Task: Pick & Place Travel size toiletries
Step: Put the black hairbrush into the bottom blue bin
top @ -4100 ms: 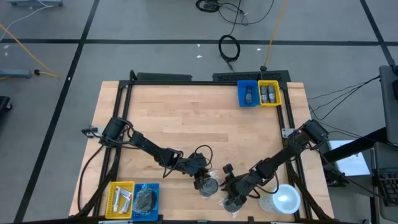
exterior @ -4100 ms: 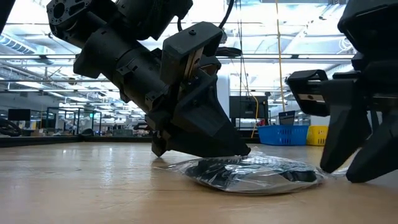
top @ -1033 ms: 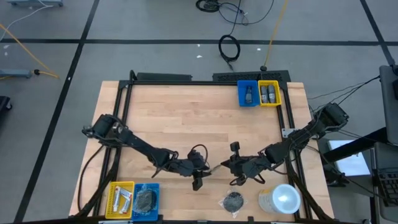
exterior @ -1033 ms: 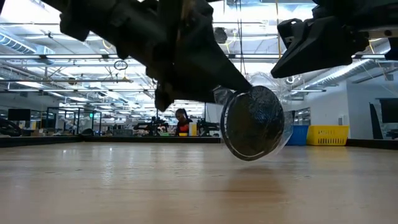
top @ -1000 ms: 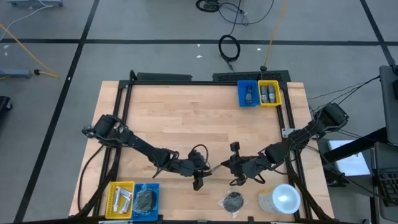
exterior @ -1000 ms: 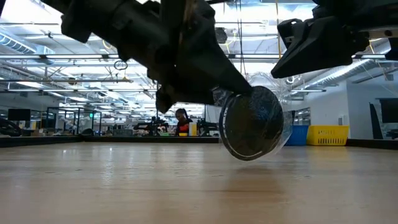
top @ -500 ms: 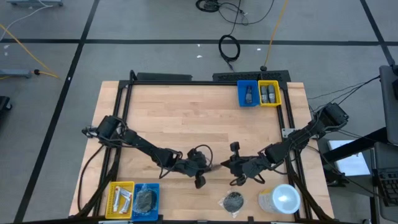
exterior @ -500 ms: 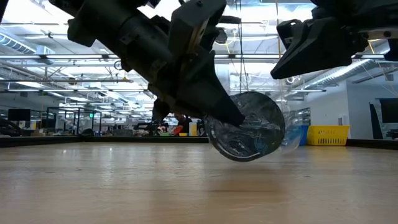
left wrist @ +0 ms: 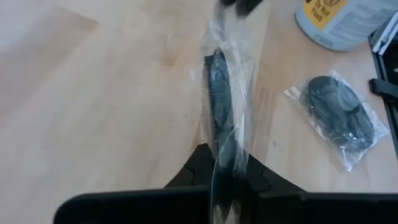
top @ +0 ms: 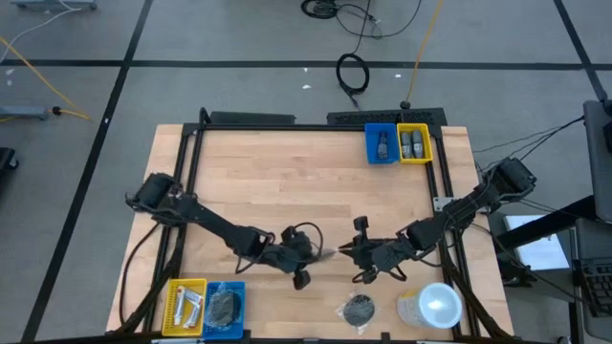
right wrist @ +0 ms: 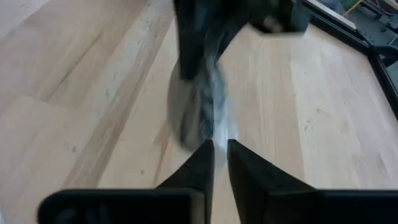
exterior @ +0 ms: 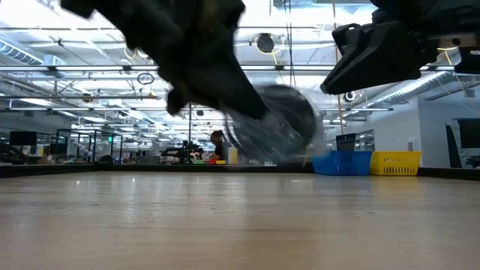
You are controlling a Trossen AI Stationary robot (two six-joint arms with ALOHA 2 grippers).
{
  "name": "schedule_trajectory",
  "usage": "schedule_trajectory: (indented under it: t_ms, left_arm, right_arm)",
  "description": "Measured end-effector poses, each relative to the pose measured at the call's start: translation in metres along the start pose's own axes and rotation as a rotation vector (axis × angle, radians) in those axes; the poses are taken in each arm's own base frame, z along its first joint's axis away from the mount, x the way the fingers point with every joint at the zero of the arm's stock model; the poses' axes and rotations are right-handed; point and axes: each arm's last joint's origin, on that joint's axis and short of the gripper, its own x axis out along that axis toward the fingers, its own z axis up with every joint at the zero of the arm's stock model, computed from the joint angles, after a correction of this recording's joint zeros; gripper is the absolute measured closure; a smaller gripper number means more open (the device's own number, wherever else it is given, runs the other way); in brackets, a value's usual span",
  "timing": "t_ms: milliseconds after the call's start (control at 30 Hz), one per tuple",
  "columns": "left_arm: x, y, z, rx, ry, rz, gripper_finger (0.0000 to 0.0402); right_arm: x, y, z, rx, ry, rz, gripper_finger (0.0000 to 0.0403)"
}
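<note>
The left gripper is held above the table, its fingers clamped on the clear wrap of a dark round disc. The disc is carried edge-on, directly ahead of the fingertips, its flat faces upright and its wrap trailing forward. In the low view the disc is seen clear of the wood, hanging in the air.

Just beyond the disc, the right gripper is found facing the left one across a small gap. Its fingers are drawn nearly together with only a thin slit between them, and nothing is seen gripped; the held disc lies just ahead of their tips, apparently untouched. The left arm is thus the nearer one and the carrier.

Behind the left gripper, toward the near table edge, a blue bin with a wrapped disc already inside is seen beside a yellow bin of white tubes; the carry is judged to run that way.

A second wrapped disc lying flat near a white-lidded cup is shown close by the left wrist view; the low view hides it.
</note>
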Motion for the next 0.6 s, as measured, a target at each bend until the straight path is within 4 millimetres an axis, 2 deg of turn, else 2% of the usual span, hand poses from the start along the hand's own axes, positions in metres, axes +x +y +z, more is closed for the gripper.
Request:
schedule_trajectory:
  t_ms: [267,600]
  left_arm:
    - [-0.069,-0.018,0.002,-0.021,0.058,0.079,0.039]
    - [-0.141,-0.049,-0.033,-0.178,0.171,0.045,0.039]
  right_arm:
    - [0.0,0.0,0.0,0.001,-0.001,-0.002,0.031]
    - [0.0,0.0,0.0,-0.001,0.002,0.0,0.0292]
